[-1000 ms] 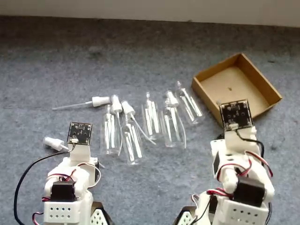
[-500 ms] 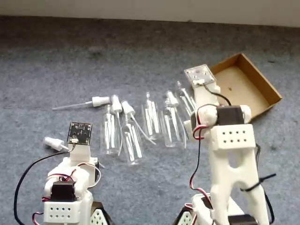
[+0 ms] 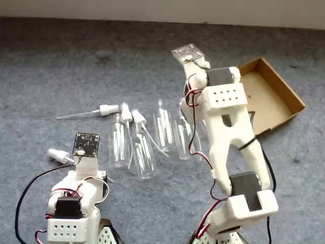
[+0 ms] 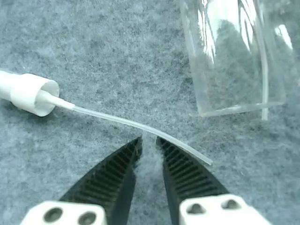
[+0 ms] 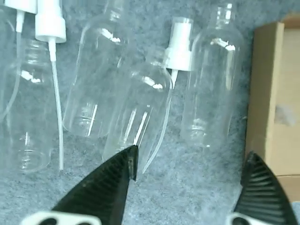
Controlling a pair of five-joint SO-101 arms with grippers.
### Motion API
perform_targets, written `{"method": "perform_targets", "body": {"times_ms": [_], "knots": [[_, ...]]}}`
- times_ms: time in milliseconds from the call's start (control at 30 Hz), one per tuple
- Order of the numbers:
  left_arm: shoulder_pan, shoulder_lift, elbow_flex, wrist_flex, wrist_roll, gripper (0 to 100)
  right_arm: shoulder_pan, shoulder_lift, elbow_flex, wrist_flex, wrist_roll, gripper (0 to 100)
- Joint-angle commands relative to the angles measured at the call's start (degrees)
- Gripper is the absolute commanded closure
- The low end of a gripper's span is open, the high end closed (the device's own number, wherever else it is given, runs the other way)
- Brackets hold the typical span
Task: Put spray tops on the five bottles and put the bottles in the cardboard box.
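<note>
Several clear bottles lie side by side on the grey carpet, among them one (image 3: 119, 142), a second (image 3: 142, 152) and a third (image 3: 163, 129). Loose white spray tops lie around them, one (image 3: 109, 110) beyond the row. My right arm (image 3: 223, 101) stretches over the row's right end. My right gripper (image 5: 192, 159) hangs open and wide above two bottles (image 5: 140, 112) (image 5: 213, 75), with a spray top (image 5: 178, 44) between their necks. My left gripper (image 4: 149, 143) is slightly open and holds nothing. Just past its tips runs the tube of a spray top (image 4: 30, 93), beside a bottle base (image 4: 234, 56).
The open cardboard box (image 3: 284, 94) sits at the far right, with nothing in it that I can see; its wall (image 5: 269, 93) is next to the rightmost bottle. A pale wall runs along the back of the carpet. Bare carpet lies at far left.
My right arm has moved from its folded pose near the box and stretched forward and left over the bottles. The left arm and the bottles have not moved.
</note>
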Motion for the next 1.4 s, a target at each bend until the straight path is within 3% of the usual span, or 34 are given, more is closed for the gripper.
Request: {"method": "perform_targets", "body": {"times_ms": [0,167,433,700,967,1167,1367], "knots": [[-0.7,-0.2,1.1,-0.4,0.6,100,0.8,5.3,-9.4,0.0,1.4,68.3],[-0.7,-0.2,1.1,-0.4,0.6,100,3.2,16.3,-19.5,0.4,8.8,68.3],[-0.7,-0.2,1.1,-0.4,0.6,100,6.5,28.1,-28.2,0.5,9.4,68.4],[-0.7,-0.2,1.1,-0.4,0.6,100,6.5,29.1,-29.2,0.8,9.4,68.4],[-0.7,-0.2,1.1,-0.4,0.6,100,4.9,29.3,-37.6,8.8,9.5,69.0],[-0.7,-0.2,1.1,-0.4,0.6,100,4.9,29.6,-39.2,5.1,9.4,83.7],[-0.7,-0.2,1.1,-0.4,0.6,100,4.9,29.7,-39.0,5.1,9.5,75.5]]}}
